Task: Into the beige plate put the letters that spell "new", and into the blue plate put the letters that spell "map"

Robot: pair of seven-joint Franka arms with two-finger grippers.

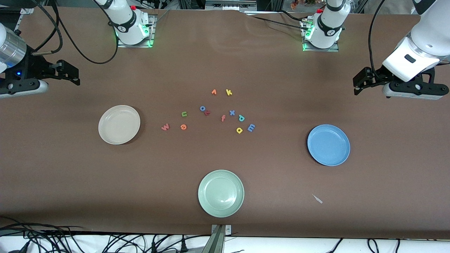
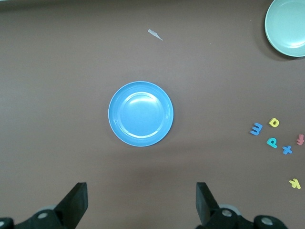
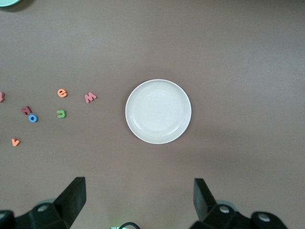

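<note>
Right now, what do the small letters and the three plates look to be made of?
The letters, such as the pink w and blue m, look like matte foam: thick, soft-edged, no glare. The beige plate, blue plate and pale green plate look like smooth plastic or melamine, with a faint sheen; which one is unclear.

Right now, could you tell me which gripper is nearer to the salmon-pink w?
The right gripper, open, is nearer: it hangs at the right arm's end of the table, past the beige plate from the salmon-pink w. The left gripper, open, hangs at the left arm's end.
</note>
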